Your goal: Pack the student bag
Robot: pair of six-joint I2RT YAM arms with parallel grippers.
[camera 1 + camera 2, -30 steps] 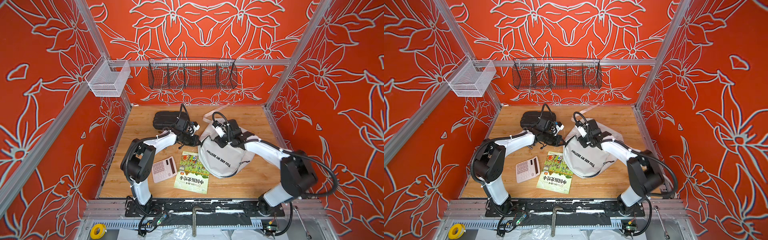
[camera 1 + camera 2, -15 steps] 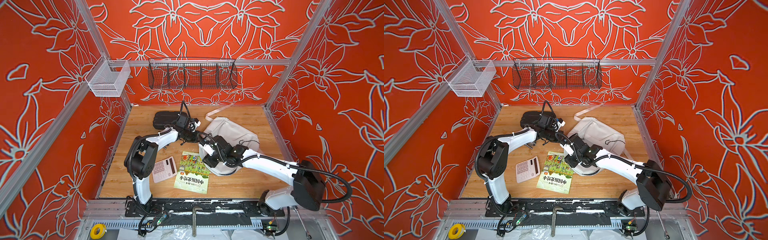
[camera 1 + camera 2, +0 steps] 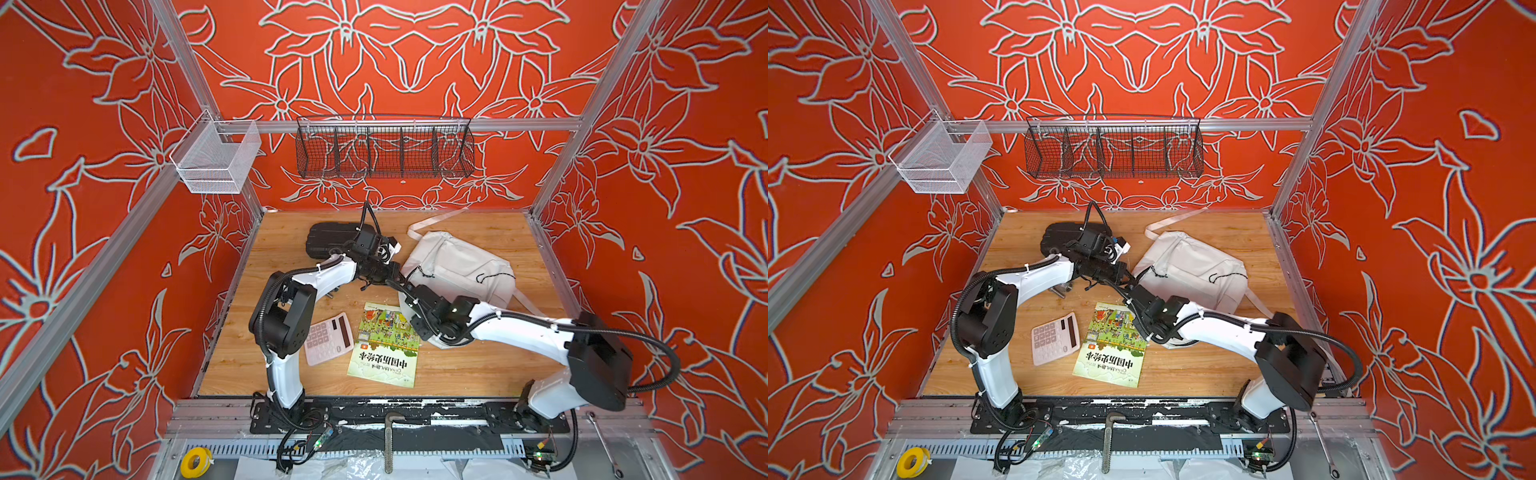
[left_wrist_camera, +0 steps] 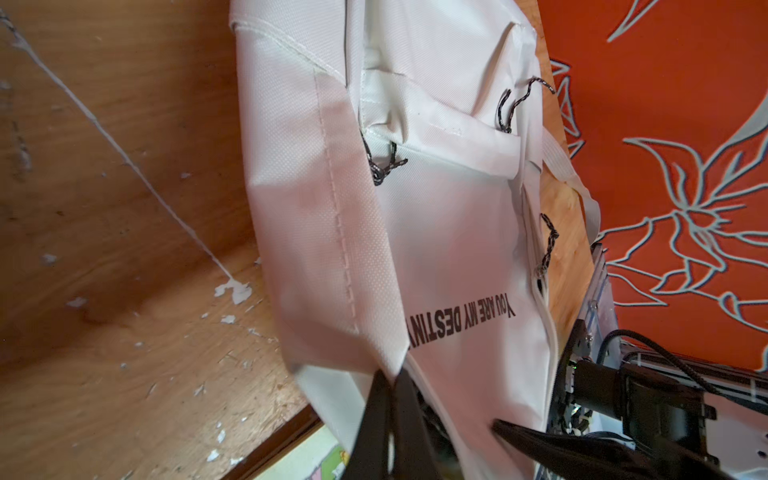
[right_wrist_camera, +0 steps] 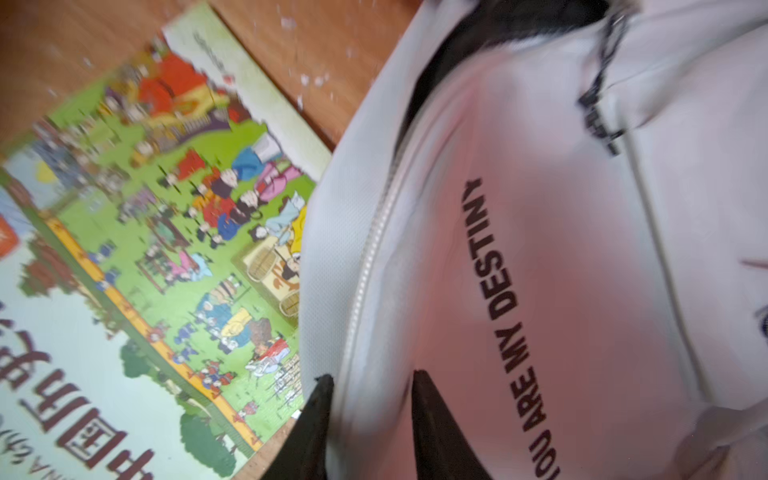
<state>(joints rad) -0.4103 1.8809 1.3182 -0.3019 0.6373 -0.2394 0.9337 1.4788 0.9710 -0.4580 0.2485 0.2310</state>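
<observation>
Student bag (image 3: 457, 266), left end effector (image 4: 390, 378) pinching its fabric, book (image 3: 384, 345) beside

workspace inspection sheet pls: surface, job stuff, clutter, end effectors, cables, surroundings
surface: wooden tabletop, scuffed, with white flecks.
job's things: student bag lying flat, main zip seems partly open; book, calculator and black case lie outside it.
clutter: yellow tape roll and wrench on the front ledge.
end effectors: left end effector shut on the bag's fabric edge; right end effector open, straddling the bag's zipper edge.
cables: black cable loop above the left wrist; ribbed hose along the right arm.
surroundings: red floral walls; black wire basket and white mesh basket, nothing seen in them.
</observation>
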